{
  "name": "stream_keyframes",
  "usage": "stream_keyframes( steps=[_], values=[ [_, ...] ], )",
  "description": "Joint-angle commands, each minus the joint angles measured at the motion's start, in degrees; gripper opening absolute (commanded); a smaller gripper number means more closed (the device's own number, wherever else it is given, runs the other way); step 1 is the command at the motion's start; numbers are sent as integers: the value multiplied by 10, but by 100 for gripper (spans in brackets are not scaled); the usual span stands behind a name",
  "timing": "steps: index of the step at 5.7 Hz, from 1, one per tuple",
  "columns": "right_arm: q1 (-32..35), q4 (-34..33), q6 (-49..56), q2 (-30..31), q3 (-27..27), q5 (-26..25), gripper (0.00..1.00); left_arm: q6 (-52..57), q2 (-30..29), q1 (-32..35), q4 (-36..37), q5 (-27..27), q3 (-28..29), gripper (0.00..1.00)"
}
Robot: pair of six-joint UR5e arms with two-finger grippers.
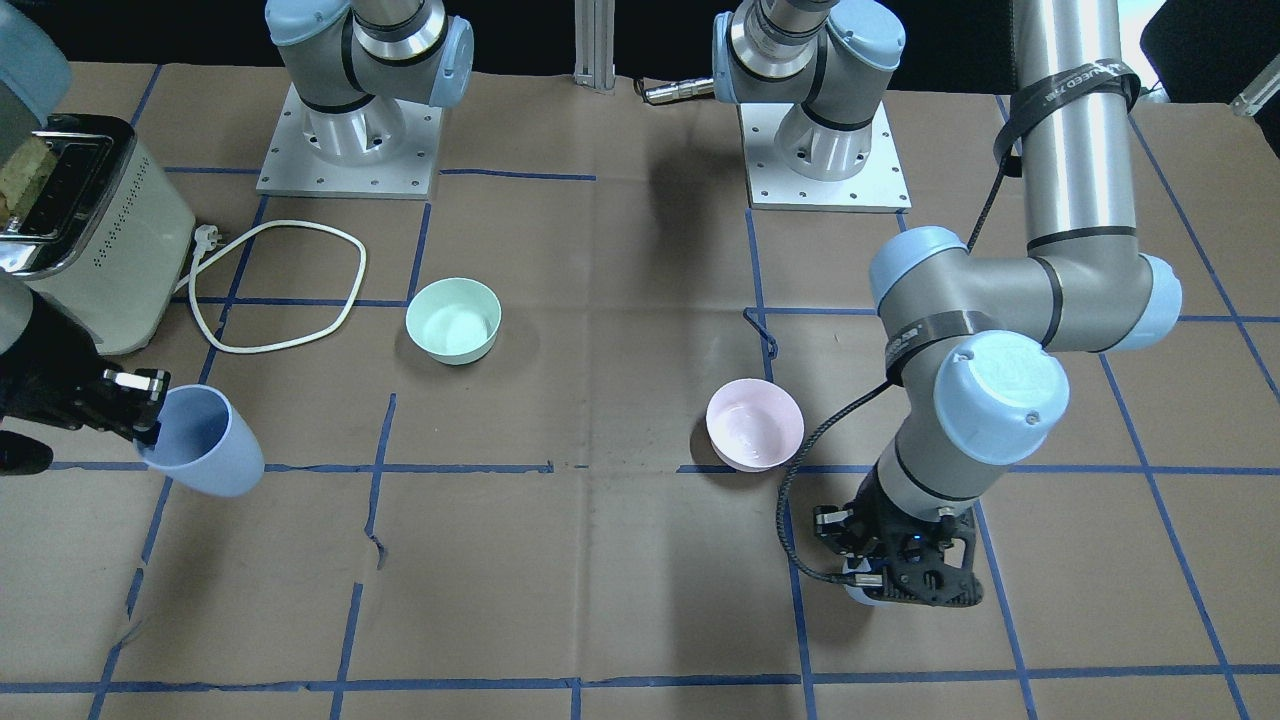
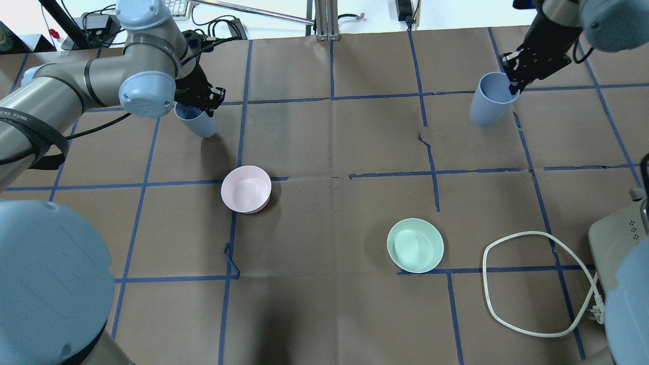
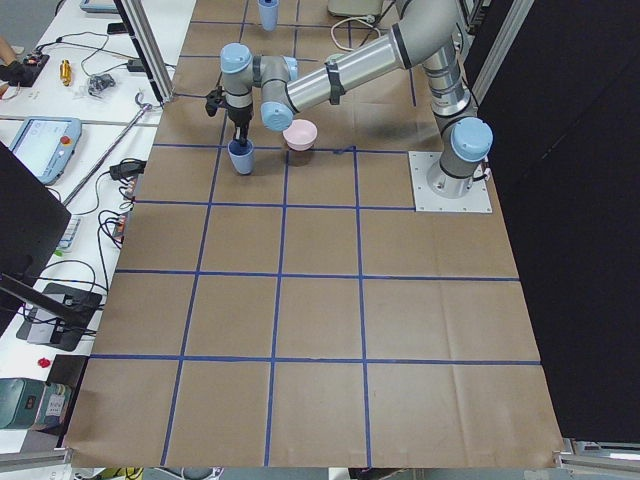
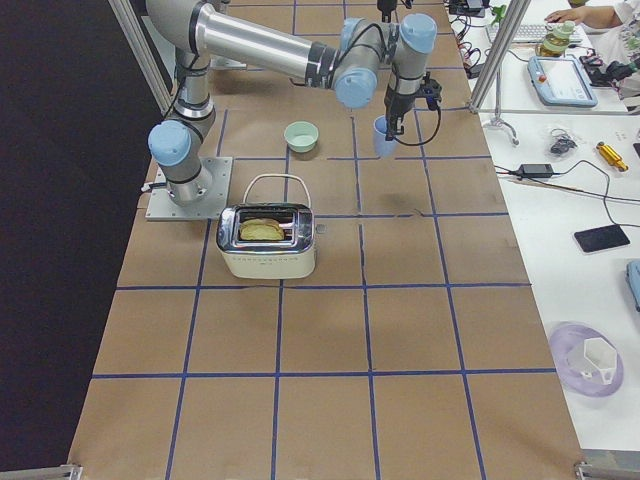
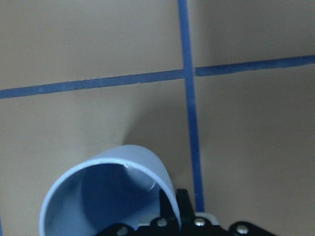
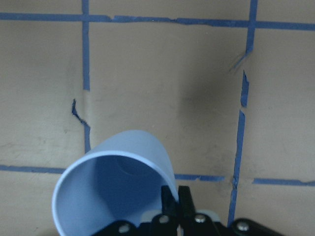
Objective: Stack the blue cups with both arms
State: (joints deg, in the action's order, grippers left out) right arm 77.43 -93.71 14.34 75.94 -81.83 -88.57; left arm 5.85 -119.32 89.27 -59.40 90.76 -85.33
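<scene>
brown paper marked into squares by blue tape covers the table (image 2: 324, 314), with dark space behind the robot's bases and operator desks of cables and devices along the far edge. left arm (image 2: 76, 91) reaches out across its half of the table and bends down at the wrist, while right arm (image 2: 557, 25) comes in from the opposite side and angles down to the far right squares. a cream toaster (image 4: 268, 240) with a slice of bread in its slot stands near the right arm's base, and its white cord (image 2: 522, 233) lies in a loose loop on the paper beside it. the mint-green bowl (image 2: 415, 245) sits upright just beside that loop, and the pink bowl (image 2: 246, 188) sits upright on the left half, well apart from it. left cup (image 2: 197, 124), pale blue, is on the far left side of the table beyond the pink bowl, tilted with its mouth toward the arm; whether its base touches the paper cannot be told. right cup (image 2: 488, 101), its match, is on the far right side beyond the mint-green bowl, also tilted, and the two cups are well apart. left gripper (image 5: 172, 204) is pinched narrow on the left cup's rim, one finger inside the wall and one outside. right gripper (image 6: 173, 199) grips the right cup's rim the same way, jaws nearly together with only the thin wall between them.
</scene>
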Motion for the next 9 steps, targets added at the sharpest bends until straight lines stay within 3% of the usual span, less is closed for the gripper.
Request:
stream_keyframes(
  steps=[1,3,6,7,8,9],
  values=[
    [8,56,-17,47,0,1,7,-139,-31,89,-15,-1,65,0],
    [8,53,-16,43,-2,2,7,-282,-108,205,-7,1,147,0],
    [8,51,-16,38,-3,2,7,-278,-127,232,-14,32,160,1],
    [8,50,-16,38,-3,2,7,-278,-129,232,-14,33,152,64],
    [8,49,-16,32,-2,1,7,-278,-122,232,-14,32,143,99],
    [9,40,-16,26,3,2,7,-278,-107,234,-16,31,137,100]
  ],
)
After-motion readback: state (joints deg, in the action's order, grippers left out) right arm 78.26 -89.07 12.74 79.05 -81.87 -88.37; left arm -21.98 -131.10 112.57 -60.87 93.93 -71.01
